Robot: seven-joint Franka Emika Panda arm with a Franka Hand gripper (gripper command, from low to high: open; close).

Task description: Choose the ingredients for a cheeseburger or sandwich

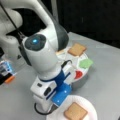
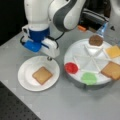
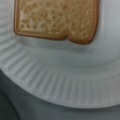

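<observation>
Gripper (image 2: 50, 58) is hovering over paper plate (image 2: 25, 72) rim; toast square (image 2: 42, 75) is lying just beyond the fingers, ungrasped; finger state indiscernible. Retreat vertically.

Paper plate (image 3: 62, 87): matt white, ribbed rim. Toast square (image 3: 56, 18): porous, rough. Table (image 2: 75, 100): smooth grey.

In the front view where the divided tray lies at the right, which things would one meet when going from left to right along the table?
Paper plate → toast square on it → gripper over the plate's far rim → red piece → green piece → dark brown patty → second toast square.
</observation>
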